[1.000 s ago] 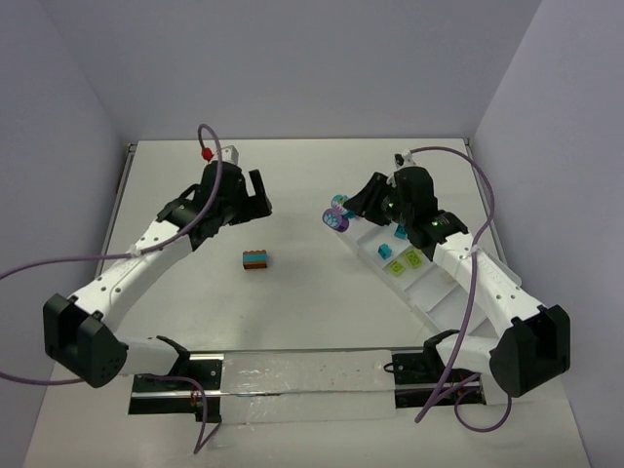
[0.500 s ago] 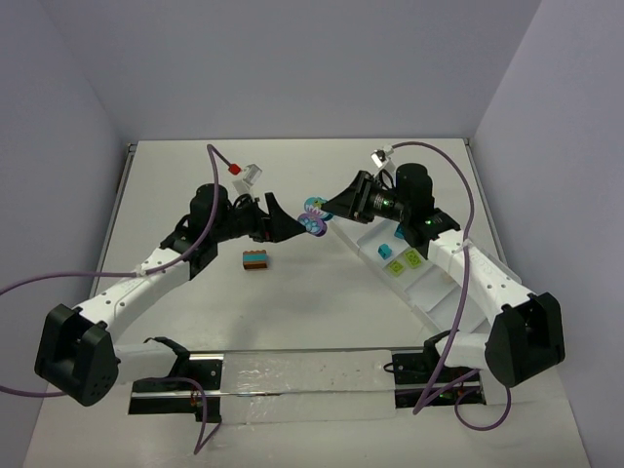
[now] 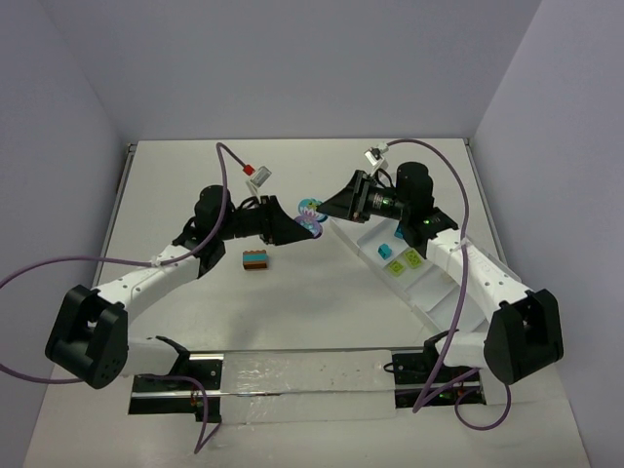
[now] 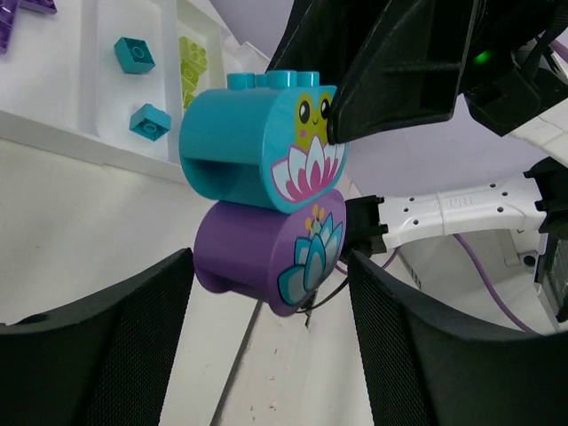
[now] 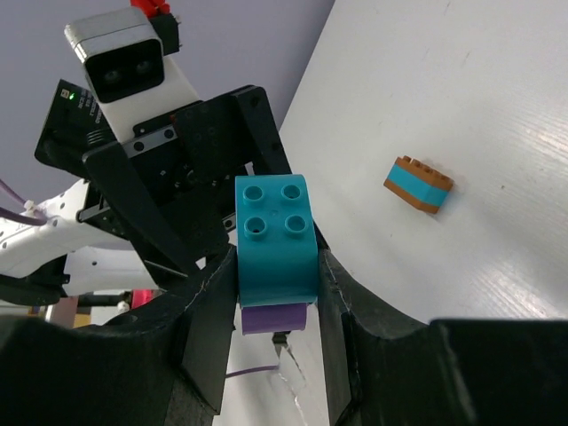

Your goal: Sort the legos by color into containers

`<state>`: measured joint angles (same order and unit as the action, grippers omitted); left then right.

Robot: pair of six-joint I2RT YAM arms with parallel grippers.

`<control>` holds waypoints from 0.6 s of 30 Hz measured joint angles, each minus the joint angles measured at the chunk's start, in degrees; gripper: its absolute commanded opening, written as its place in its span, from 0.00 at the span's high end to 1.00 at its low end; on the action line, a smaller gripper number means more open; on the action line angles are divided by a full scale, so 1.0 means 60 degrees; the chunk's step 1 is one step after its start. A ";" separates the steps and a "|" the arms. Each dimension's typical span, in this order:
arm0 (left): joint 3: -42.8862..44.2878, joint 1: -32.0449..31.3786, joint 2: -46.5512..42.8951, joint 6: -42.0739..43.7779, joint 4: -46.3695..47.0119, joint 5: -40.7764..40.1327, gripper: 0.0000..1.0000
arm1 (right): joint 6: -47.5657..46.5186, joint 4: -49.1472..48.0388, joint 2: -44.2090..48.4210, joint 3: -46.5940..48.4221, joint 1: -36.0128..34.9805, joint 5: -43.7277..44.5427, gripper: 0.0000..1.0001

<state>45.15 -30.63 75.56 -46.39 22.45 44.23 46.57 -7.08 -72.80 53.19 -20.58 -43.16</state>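
Observation:
A two-brick lego clump (image 3: 310,216) hangs in the air over the table's middle. It is a rounded teal brick (image 4: 257,142) with a frog and lotus print, on a purple brick (image 4: 266,257). My right gripper (image 5: 273,266) is shut on the teal brick (image 5: 273,235), one finger pressed on each side. My left gripper (image 4: 271,293) faces it from the left, and its mesh fingers (image 4: 133,337) flank the purple brick at narrow gaps. An orange-brown and teal stack (image 3: 257,259) lies on the table below. The white tray (image 3: 436,289) of containers runs along the right.
The tray's compartments hold teal bricks (image 3: 401,233) and lime green bricks (image 3: 413,258); the left wrist view also shows a purple piece (image 4: 22,7) at the tray's end. The two arms' purple cables (image 3: 224,185) arch over the table. A metal rail (image 3: 302,375) lies along the near edge.
The right arm carried the clump left from over the tray's end to mid-table. The left arm swung in to meet it, and its jaws have narrowed around the purple brick.

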 measured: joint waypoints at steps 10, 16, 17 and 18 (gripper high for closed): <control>-0.0025 0.0062 0.0235 -0.0586 0.0562 0.0401 0.73 | 0.0082 -0.0449 -0.0197 -0.0002 0.0029 -0.0378 1.00; -0.0067 0.0040 0.0235 -0.0764 0.0874 0.0458 1.00 | 0.0079 -0.0451 -0.0296 -0.0011 0.0044 -0.0293 1.00; -0.0070 0.0040 0.0235 -0.0810 0.0897 0.0457 1.00 | 0.0076 -0.0449 -0.0305 -0.0011 0.0044 -0.0289 1.00; -0.0073 0.0040 0.0237 -0.0856 0.0923 0.0465 1.00 | 0.0076 -0.0444 -0.0309 -0.0011 0.0044 -0.0281 1.00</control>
<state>44.71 -30.39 76.98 -51.52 27.99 47.01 47.03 -9.74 -74.66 53.12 -20.32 -44.85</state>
